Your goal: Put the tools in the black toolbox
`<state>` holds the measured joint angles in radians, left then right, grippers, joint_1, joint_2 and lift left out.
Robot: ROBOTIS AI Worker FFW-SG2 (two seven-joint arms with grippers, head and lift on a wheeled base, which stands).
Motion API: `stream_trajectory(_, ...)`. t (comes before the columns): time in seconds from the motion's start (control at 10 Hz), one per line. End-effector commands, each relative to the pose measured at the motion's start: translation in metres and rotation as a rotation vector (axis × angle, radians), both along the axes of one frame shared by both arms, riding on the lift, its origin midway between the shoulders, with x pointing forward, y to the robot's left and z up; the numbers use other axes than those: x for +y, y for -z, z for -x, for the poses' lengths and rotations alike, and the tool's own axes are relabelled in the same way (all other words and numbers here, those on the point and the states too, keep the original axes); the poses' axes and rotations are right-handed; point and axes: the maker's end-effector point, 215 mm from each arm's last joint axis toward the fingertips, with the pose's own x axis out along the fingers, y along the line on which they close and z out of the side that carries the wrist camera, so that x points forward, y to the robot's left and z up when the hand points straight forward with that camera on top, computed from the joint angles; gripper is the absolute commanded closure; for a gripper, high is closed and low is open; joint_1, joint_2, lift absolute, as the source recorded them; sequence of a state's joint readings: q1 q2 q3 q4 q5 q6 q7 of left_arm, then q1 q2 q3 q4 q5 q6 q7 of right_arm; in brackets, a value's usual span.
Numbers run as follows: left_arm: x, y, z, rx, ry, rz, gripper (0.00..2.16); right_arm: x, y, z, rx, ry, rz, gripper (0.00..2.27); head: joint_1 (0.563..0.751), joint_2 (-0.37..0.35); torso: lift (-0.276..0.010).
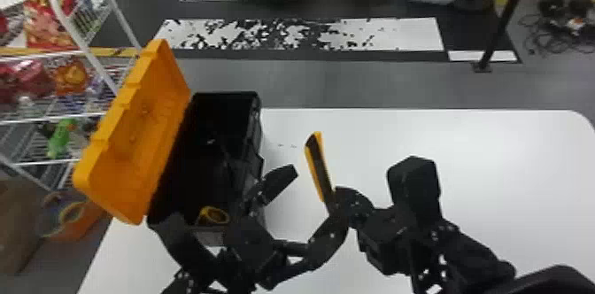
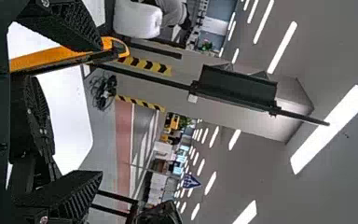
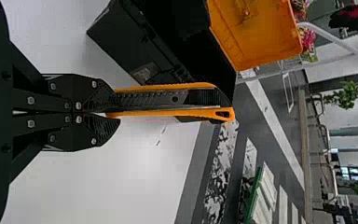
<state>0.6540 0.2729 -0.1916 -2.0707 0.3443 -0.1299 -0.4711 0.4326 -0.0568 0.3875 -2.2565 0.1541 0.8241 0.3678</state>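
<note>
While right gripper [image 1: 333, 200] clamped yellow-and-black utility knife [image 1: 319, 167] roughly upright, left gripper [image 1: 230, 199] — fingers spread wide, empty — hung at near end of open, orange-lidded black box [image 1: 256, 138].

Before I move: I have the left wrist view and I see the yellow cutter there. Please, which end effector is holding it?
Observer: The right end effector; its fingers are closed on the cutter.
Operator: Thank you. And the toolbox, is it open for receiving?
Observer: Yes, the orange lid of the black toolbox stands open.
Operator: Is some tool already inside?
Observer: A yellow-and-black tool lies at its near end; which kind, I cannot tell.
</note>
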Motion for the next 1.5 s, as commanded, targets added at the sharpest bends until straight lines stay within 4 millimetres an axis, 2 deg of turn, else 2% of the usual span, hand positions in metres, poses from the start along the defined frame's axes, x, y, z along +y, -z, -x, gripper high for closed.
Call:
stream_trajectory(0.0,0.0,0.004,-0.011,0.022,0.004,-0.013,0.06,0.005,-0.003,0.004,-0.016,-0.032,-0.007,2.24,0.695,0.129,-0.039)
stream_trajectory(0.3,0.0,0.011,-0.032,0.053,-0.002,-0.034,0.06,0.006,-0.004,0.007,-0.021,-0.06,-0.019,2.24,0.695,0.142,-0.039)
stream_trajectory(0.4,0.001,0.013,-0.033,0.055,-0.006,-0.039,0.06,0.006,-0.004,0.007,-0.021,-0.065,-0.018,2.24,0.695,0.142,-0.039)
stream_trajectory(0.5,0.002,0.009,-0.039,0.046,-0.016,-0.043,0.06,0.007,-0.004,0.009,-0.019,-0.073,-0.019,2.24,0.695,0.139,-0.039)
stream_trajectory(0.7,-0.002,0.02,-0.048,0.084,-0.011,-0.061,0.07,0.008,-0.008,0.005,-0.025,-0.08,-0.029,2.24,0.695,0.139,-0.039)
stream_trajectory(0.9,-0.012,0.032,-0.05,0.139,0.028,-0.08,0.41,0.007,-0.01,0.002,-0.03,-0.078,-0.033,2.24,0.695,0.129,-0.039)
stream_trajectory(1.0,-0.012,0.031,-0.051,0.135,0.029,-0.082,0.53,0.007,-0.01,0.002,-0.028,-0.078,-0.034,2.24,0.695,0.123,-0.039)
stream_trajectory(1.4,-0.019,0.034,-0.042,0.145,0.036,-0.077,0.55,0.003,-0.004,0.005,-0.007,-0.077,-0.03,2.24,0.695,0.104,-0.039)
